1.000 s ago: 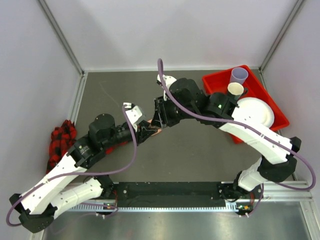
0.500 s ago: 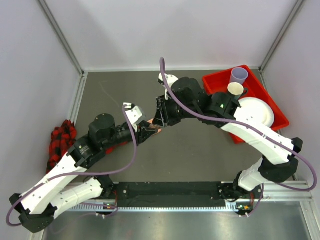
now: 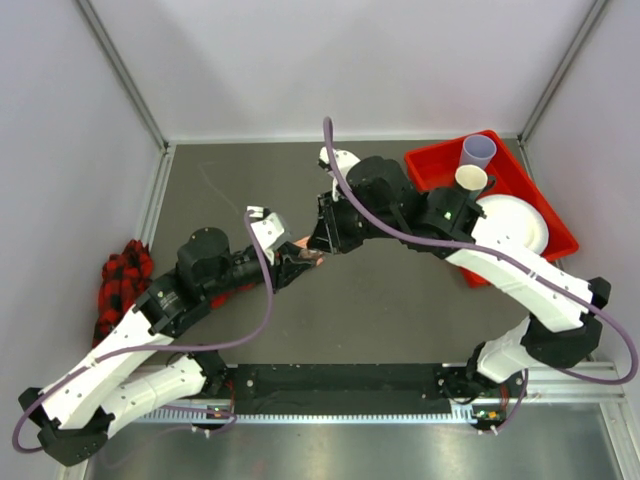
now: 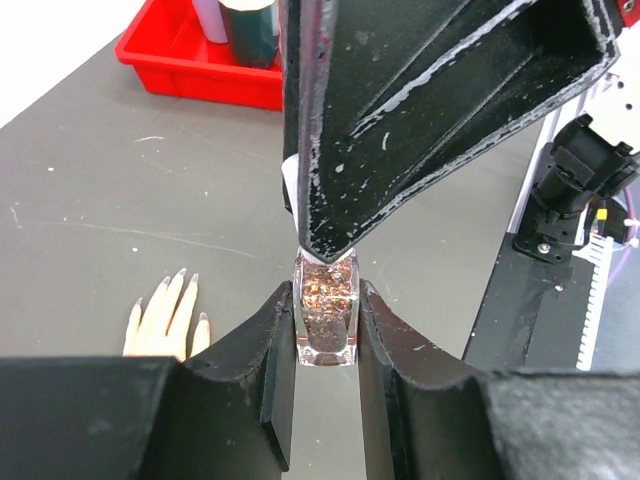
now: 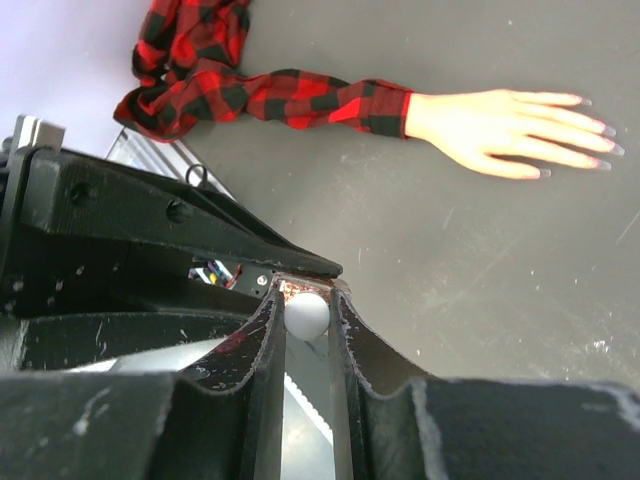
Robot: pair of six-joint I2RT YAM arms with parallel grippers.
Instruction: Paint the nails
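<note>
1. Grip comes first. The left tool (image 4: pixel 326 302) is pinching the polish bottle (image 4: pixel 327 325) by its glass sides and holding it upright. It should stay dead steady, so the bottle cannot turn with the lid.
2. The right tool (image 5: pixel 307 298) reaches in from above, its fingers pressed to either side of the white cap (image 5: pixel 307 315). From its own camera I see no gap left, so I take it for a pinch.
3. The step in hand looks to be unscrewing that cap. I'd turn it about the bottle's own axis, not sideways, then lift straight up so the brush (hidden for now) clears the neck without scraping.
4. The model hand (image 5: pixel 495 130) lies flat on the surface (image 5: pixel 480 280), near the two tools. Its plaid sleeve (image 5: pixel 260 95) trails off toward the left edge. The nails (image 5: pixel 611 131) are long and pointed, at the fingertips away from the sleeve.
5. Smooth glass may slip if the cap is stiff, so the twist should be slow.
</note>
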